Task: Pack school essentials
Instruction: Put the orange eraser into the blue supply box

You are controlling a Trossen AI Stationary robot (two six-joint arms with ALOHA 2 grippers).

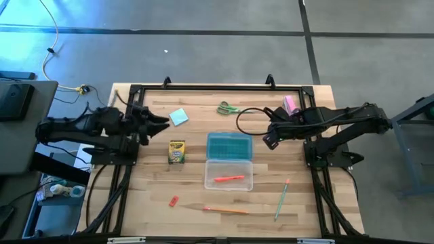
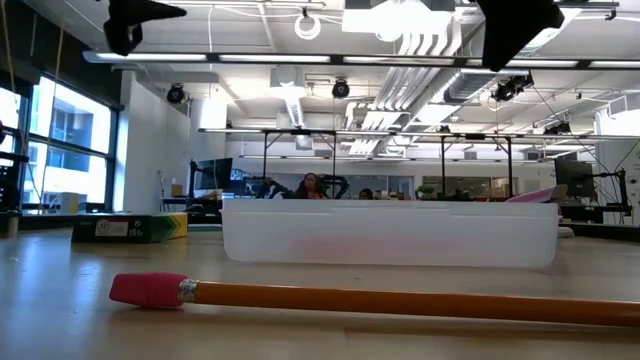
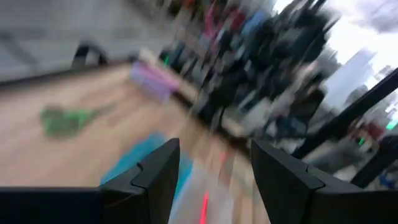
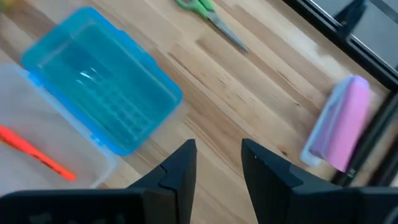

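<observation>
1. Landmark: clear plastic case [image 1: 229, 174] w/ its teal lid [image 1: 229, 146] swung open on the far side; sits mid wooden table [image 1: 298, 210]
2. Inside the case tray: one orange marker [image 1: 229, 179], lying lengthwise. Right wrist view shows the same marker [image 4: 36, 155] in the tray beside the lid [image 4: 102, 102]
3. Crayon box [image 1: 176, 152], yellow-green, just left of the lid, apart from it
4. Light-blue square pad [image 1: 179, 116] far-left of the case, beyond the crayon box
5. Green-handled scissors [image 1: 227, 108] beyond the lid, near table's far edge; flat on the wood, also in right wrist view [image 4: 208, 17]
6. Small red eraser [image 1: 173, 200] near-left of the case, well apart
7. Orange pencil [image 1: 226, 210] on the near side of the case; pink rubber end [image 2: 148, 289] close to the low camera
8. Green pencil [image 1: 281, 200] near-right of the case, lying at a slant
9. Pink oblong block [image 1: 291, 104] far-right of the case, by the table's back corner; right wrist view [image 4: 343, 123] has it against the frame rail
10. Left gripper [image 1: 163, 124] left of the lid, next to the blue pad, above the table; fingers [image 3: 158, 174] spread, nothing between
11. Right gripper [image 1: 269, 139] just right of the lid, raised; fingers [image 4: 180, 165] parted, empty
12. Low view: case wall [image 2: 390, 234] across mid-frame, crayon box [image 2: 130, 228] to its left
</observation>
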